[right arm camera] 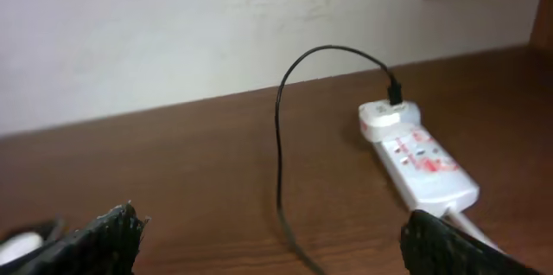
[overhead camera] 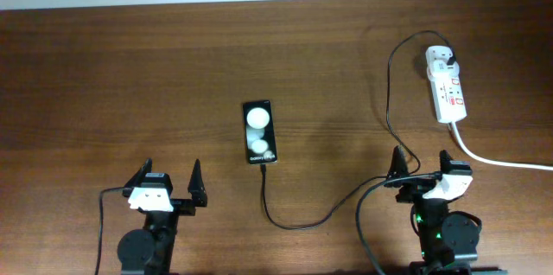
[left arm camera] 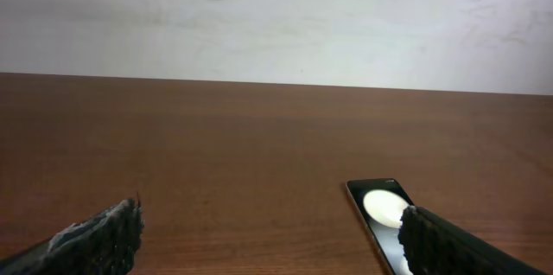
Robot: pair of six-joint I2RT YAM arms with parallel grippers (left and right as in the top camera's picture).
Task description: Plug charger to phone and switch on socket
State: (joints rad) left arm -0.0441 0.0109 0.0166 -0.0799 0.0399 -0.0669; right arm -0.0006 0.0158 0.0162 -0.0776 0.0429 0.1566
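Two grippers well above the table at its near edge, left gripper (overhead camera: 170, 178) and right gripper (overhead camera: 422, 167), fingers of each wide apart, holding nothing. Between them, somewhat closer to the left one, the phone (overhead camera: 259, 132), long axis pointing away from the robot. Touching its near end, the tip of the charger (right arm camera: 278, 145); whether fully seated, cannot tell. Ahead of the right gripper and slightly to its right, the socket (overhead camera: 448, 85), also lying lengthwise away. Probably a reach for the right arm.
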